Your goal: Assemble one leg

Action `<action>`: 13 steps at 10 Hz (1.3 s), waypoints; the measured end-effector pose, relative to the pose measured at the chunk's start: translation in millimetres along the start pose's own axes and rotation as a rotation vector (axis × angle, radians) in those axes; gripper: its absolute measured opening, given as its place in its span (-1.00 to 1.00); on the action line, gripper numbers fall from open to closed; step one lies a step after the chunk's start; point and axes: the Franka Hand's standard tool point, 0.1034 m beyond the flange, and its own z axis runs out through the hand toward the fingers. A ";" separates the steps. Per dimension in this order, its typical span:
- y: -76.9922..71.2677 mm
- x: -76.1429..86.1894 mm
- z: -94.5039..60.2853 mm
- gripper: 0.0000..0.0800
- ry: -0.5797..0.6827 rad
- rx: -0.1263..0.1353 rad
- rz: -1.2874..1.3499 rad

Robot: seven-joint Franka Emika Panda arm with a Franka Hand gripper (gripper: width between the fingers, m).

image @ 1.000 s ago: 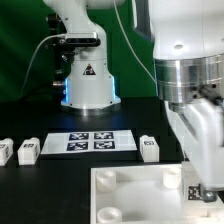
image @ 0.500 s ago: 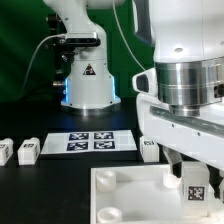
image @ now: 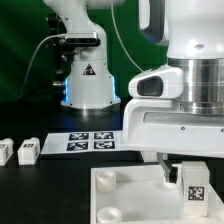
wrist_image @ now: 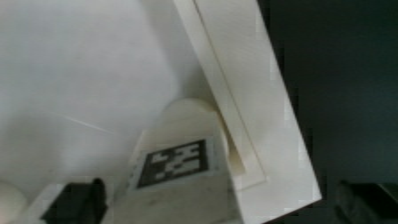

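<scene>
- Exterior view showed the hand (image: 178, 166) low over the tray (image: 120, 190) at the exterior view's right, its fingers either side of a tagged leg (image: 194, 183).
- Wrist view put that leg (wrist_image: 182, 152) upright at a corner just inside the tray's rim (wrist_image: 240, 90), apparently in a socket — how deep, I couldn't tell.
- Fingers (wrist_image: 75, 200) stood apart from the leg, so the hand looked spread, gripping nothing.
- Three spare legs (image: 28, 150) lay on the table (image: 60, 180), outside the tray, near the marker board (image: 92, 141).
- Judgement: the leg was placed; seating or twisting it home probably remained.
</scene>
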 end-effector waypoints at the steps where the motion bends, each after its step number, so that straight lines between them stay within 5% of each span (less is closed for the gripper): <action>1: -0.2 -0.2 0.1 0.32 -0.001 0.001 0.027; 3: 3.0 1.4 0.2 -0.27 -0.001 0.000 0.056; 7: 3.2 3.7 -1.7 -0.27 -0.003 0.004 0.665; 11: 3.0 5.3 1.5 -0.27 -0.093 0.067 1.385; 13: 4.0 6.1 1.6 -0.27 -0.098 0.063 1.582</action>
